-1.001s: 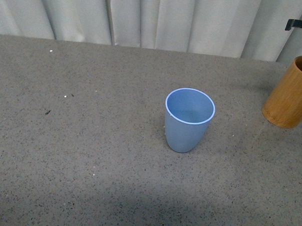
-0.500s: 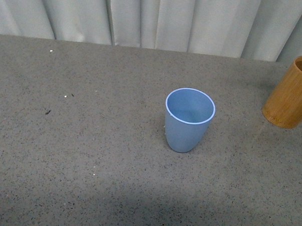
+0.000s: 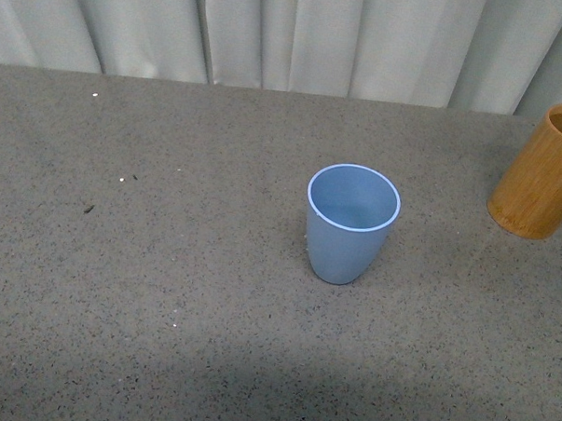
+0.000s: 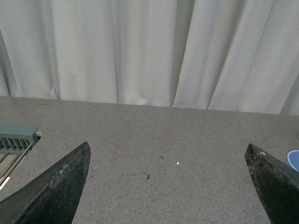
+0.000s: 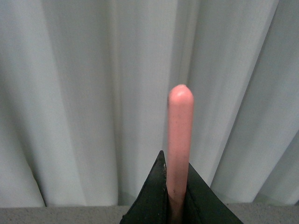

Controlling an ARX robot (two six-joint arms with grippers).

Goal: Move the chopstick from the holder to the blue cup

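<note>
The chopstick (image 5: 180,140), pink-red and upright, stands clamped between the two dark fingers of the right gripper (image 5: 176,198) in the right wrist view, its rounded tip rising against the pale curtain (image 5: 84,93); it appears in no other view. In the front view the holder (image 3: 542,175) sits at the far right edge of the grey table (image 3: 166,289) with no stick showing above its rim, while the blue cup (image 3: 351,223) stands upright near the middle, well apart from it and apparently empty. The step in hand is judged to be the carry — the stick lifted clear and not yet over the cup. The next move calls for bringing the lower end above the cup's mouth, then lowering before release. The left gripper (image 4: 168,186) hangs spread wide, holding nothing — idle well away from the cup.
</note>
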